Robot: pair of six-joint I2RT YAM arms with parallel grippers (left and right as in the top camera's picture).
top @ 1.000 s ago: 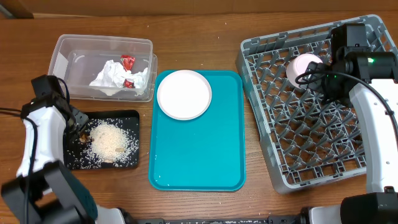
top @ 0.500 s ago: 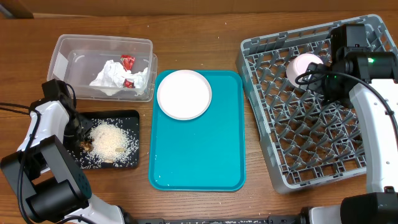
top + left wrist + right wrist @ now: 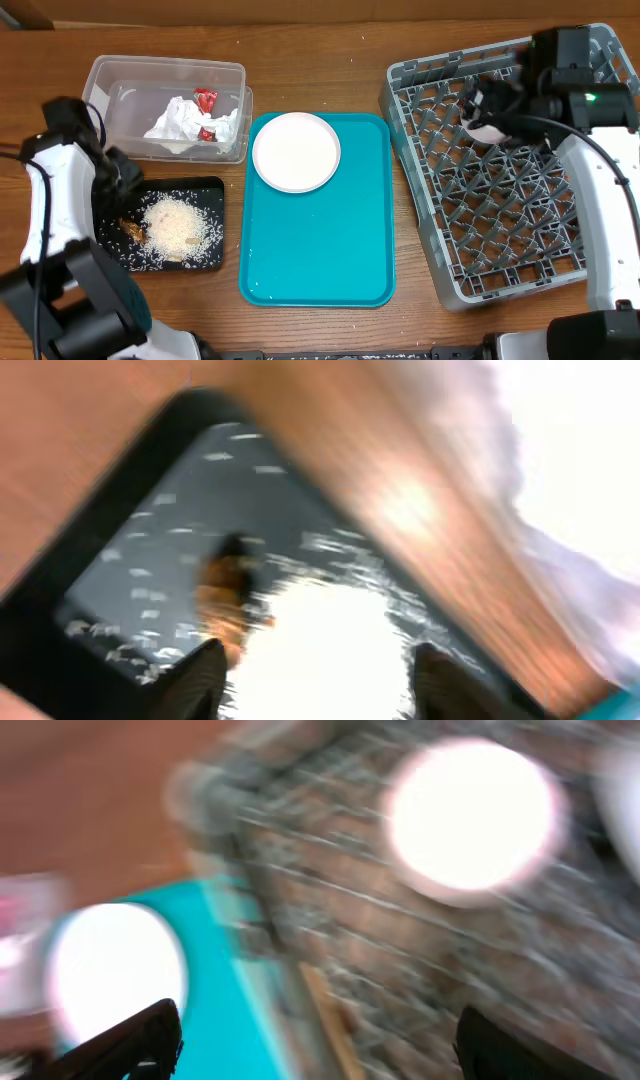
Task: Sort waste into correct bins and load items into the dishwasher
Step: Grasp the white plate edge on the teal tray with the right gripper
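The black tray (image 3: 196,185) holds a pile of white rice (image 3: 180,225) and a brown scrap (image 3: 131,229). My left gripper (image 3: 118,172) is open and empty over the tray's far left corner. The blurred left wrist view shows the open fingers (image 3: 320,680) above the rice (image 3: 325,640) and the scrap (image 3: 225,585). The clear tub (image 3: 110,90) holds the napkin (image 3: 185,125) and a red wrapper (image 3: 206,99). The white plate (image 3: 295,151) lies on the teal tray. My right gripper (image 3: 478,100) is open over a pale bowl (image 3: 490,127) in the grey rack (image 3: 500,200). The cup is out of view.
The teal serving tray (image 3: 320,250) lies in the middle, between the black tray and the rack. In the blurred right wrist view the open fingers (image 3: 325,1040) hang over the rack's left edge, with the bowl (image 3: 470,815) ahead and the plate (image 3: 115,970) to the left.
My left gripper has drawn back from the brown scrap toward the black tray's far left corner, leaving the scrap lying there. My right gripper has swung left over the bowl in the rack.
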